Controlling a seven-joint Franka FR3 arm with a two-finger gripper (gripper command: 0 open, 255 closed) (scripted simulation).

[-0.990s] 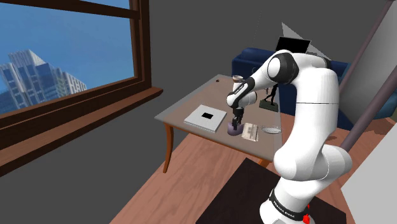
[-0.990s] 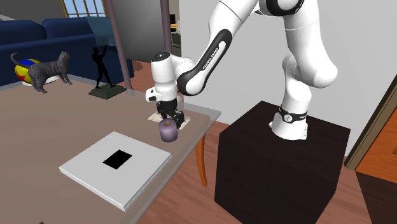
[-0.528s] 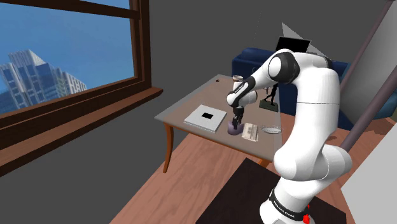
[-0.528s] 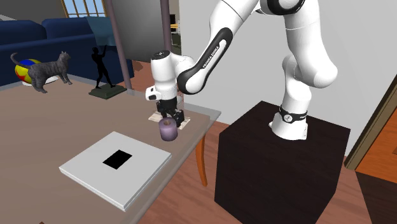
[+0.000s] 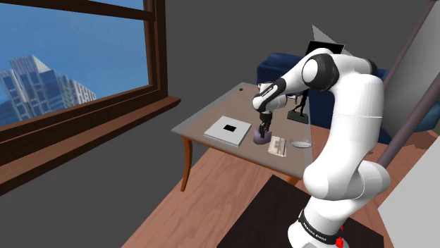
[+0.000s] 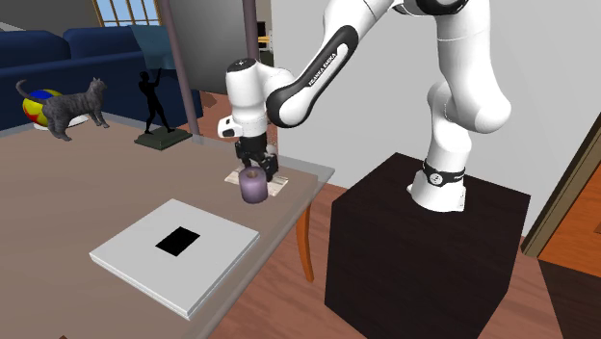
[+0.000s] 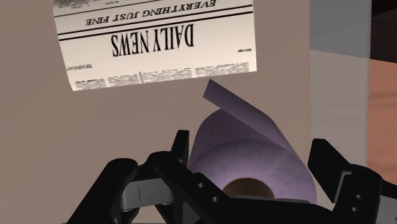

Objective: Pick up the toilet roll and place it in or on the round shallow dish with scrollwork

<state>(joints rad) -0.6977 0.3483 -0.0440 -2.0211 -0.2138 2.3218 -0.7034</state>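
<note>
1. The white slab with a black square [image 5: 236, 132] lies on the surface [image 5: 225, 106], well to the shoulder view's left of the newspaper [image 7: 159, 44]. It has not shifted in the last second.
2. The toilet roll [image 7: 254, 159] is drawn purple, with a loose flap curling off it and its cardboard core facing the wrist camera. It is just to the left of the newspaper in the shoulder view. It now sits a little higher against the newspaper's edge than it did a second ago. I judge it has only just left the surface, or is about to.
3. The pincer [image 6: 256, 171] has risen by the same small amount, and the forearm above it has tipped upward. Its two black fingers are closed in on the roll's flanks, one on each side. The roll's width keeps them well apart.
4. The newspaper, headed DAILY NEWS, lies flat and has not moved.
5. The round shallow dish [image 5: 301, 144] rests to the right of the newspaper in the shoulder view, close to it but not touching. Nothing seems to be in it, and I cannot make out any scrollwork.
6. The grasp looks made and the lift has begun. What remains is to carry the roll over the newspaper, lower it onto the dish and release it.
</note>
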